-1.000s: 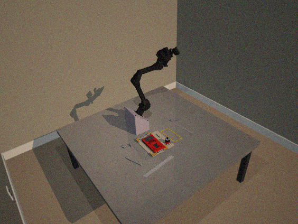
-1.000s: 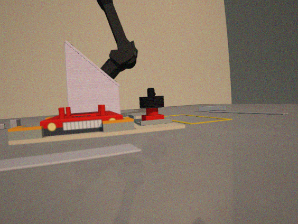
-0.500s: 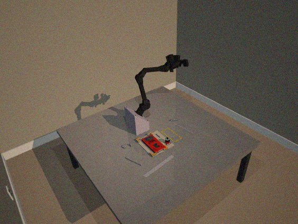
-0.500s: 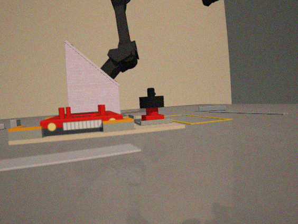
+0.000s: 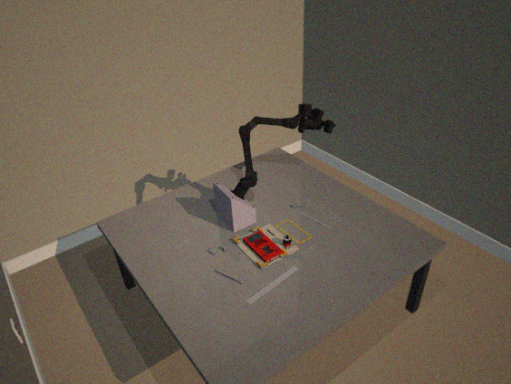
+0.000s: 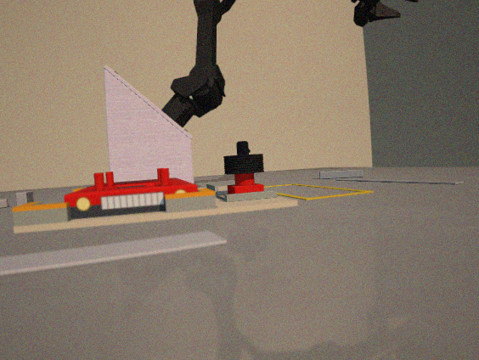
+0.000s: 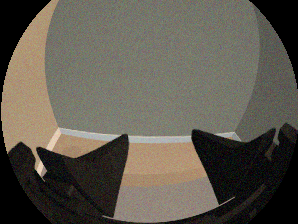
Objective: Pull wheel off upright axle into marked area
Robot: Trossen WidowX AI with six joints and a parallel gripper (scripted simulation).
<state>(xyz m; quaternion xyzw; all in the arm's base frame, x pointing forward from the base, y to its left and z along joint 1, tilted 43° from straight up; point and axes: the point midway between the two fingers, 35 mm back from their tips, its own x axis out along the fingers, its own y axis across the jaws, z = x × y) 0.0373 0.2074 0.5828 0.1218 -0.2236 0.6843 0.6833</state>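
The black wheel [image 5: 287, 241] [image 6: 244, 164] sits level around the upright axle, above its red lower part. The axle's black top [image 6: 242, 148] sticks out above the wheel. The marked area is a yellow outline [image 5: 300, 227] [image 6: 340, 195] on the table, beside the board that bears the axle. Nothing shows inside it. My gripper [image 5: 330, 126] [image 7: 160, 136] is open and empty, high above the table and far from the wheel. In the exterior view only part of it shows at the top right edge.
A red car body [image 5: 265, 245] [image 6: 132, 187] lies on the beige board [image 6: 255, 206] beside the axle. A pale pink slanted block [image 5: 245, 216] [image 6: 149, 149] stands between board and arm base. A pale strip [image 5: 272, 285] [image 6: 106, 250] and thin rods [image 5: 228, 276] [image 5: 317, 220] lie around.
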